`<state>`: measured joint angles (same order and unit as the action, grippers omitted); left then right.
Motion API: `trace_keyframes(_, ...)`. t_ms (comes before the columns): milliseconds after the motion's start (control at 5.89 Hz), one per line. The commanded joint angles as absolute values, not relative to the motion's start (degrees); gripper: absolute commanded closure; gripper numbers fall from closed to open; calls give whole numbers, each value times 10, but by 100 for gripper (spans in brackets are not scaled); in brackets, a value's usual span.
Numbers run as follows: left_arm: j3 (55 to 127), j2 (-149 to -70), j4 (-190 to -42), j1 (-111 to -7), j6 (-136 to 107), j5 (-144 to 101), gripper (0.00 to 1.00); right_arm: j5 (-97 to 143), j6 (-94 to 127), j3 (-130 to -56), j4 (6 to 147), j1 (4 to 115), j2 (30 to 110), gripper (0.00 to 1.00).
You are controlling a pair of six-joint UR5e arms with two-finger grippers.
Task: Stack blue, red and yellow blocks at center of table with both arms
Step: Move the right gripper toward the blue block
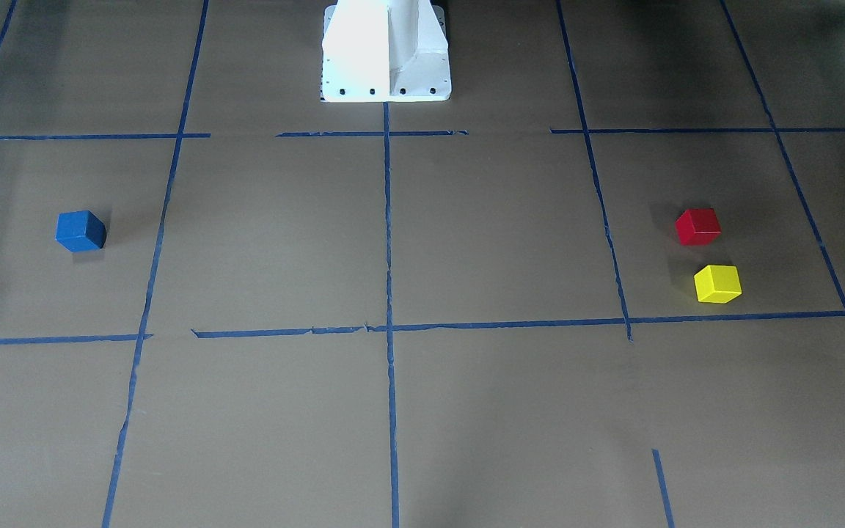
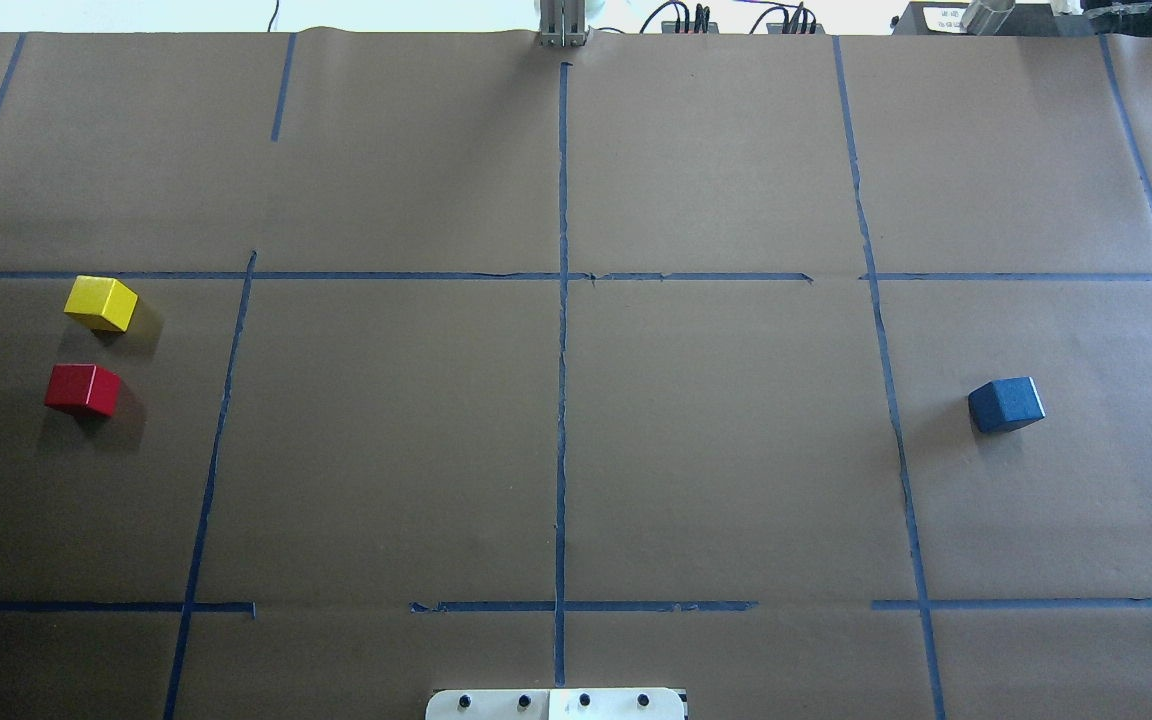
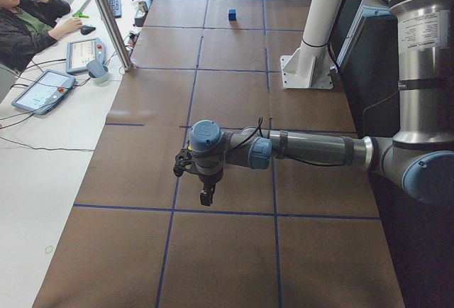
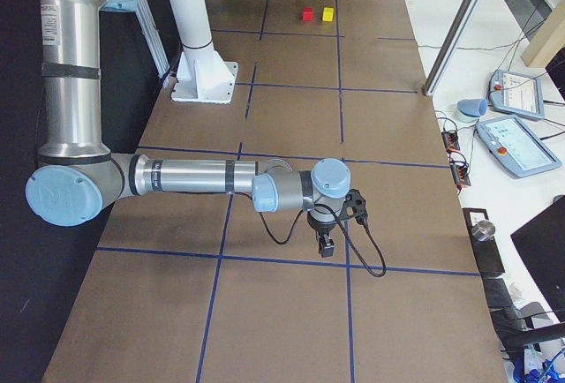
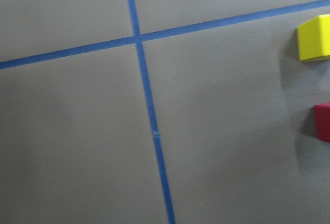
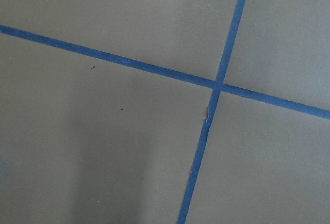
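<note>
Small matte yellow cube [image 2: 101, 303] and matte red cube [image 2: 83, 389] sit close together, off to one side of the left fingers [image 3: 206, 197]; matte blue cube [image 2: 1006, 404] sits apart from the right fingers [image 4: 325, 246]. Both pairs are open.

Robotics lab: tape-gridded table [image 2: 386, 450], teach pendants [image 4: 508, 145] alongside.

The overhead view looks forward and down from behind the pedestal [image 2: 556, 705]; the front-facing one faces it, steeply down on the table [image 1: 422, 242]. Both share the blue block [image 1: 80, 231], red block [image 1: 697, 226] and yellow block [image 1: 717, 284]. Side views look along the table from either end. Wrist views hang close over tape lines [image 6: 216, 84]; the left's edge catches yellow and red.
</note>
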<state>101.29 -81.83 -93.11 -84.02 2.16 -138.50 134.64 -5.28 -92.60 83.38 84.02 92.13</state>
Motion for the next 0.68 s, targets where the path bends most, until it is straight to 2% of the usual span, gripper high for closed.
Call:
trace_keyframes(0, 1012, -821, -931, -840, 22, -1383, 0, 1346, -53, -928, 829, 840, 920, 0)
trace_keyframes(339, 1012, -824, -932, -838, 24, -1363, 0, 1342, -54, -1008, 829, 787, 911, 0)
trace_keyframes(509, 1011, -824, -932, -838, 23, -1363, 0, 1341, 6, -1012, 829, 748, 890, 0)
